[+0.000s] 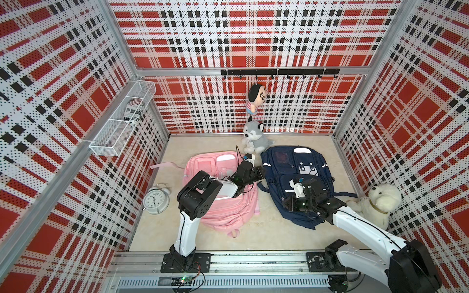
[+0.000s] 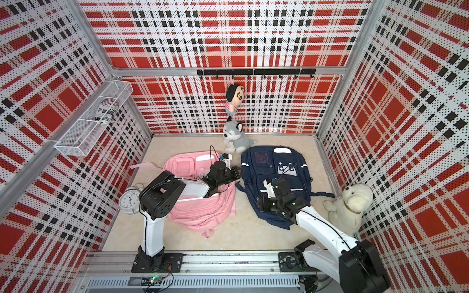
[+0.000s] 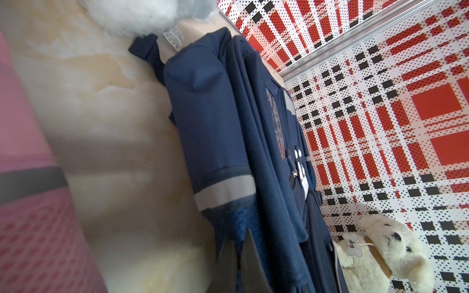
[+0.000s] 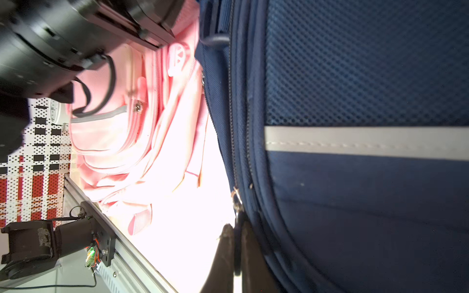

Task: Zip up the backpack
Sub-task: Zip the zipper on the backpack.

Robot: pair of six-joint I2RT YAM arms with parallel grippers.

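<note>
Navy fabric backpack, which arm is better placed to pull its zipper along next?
Right. The right tool is shut on the metal zipper pull of the navy fabric backpack; the left tool only pinches the bag's side fabric, bracing it.

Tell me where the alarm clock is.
In both top views the clock sits on the floor at the left side, between the pink backpack and the left wall.

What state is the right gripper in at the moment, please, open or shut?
Shut: in the right wrist view the right gripper pinches the zipper pull of the navy backpack.
</note>
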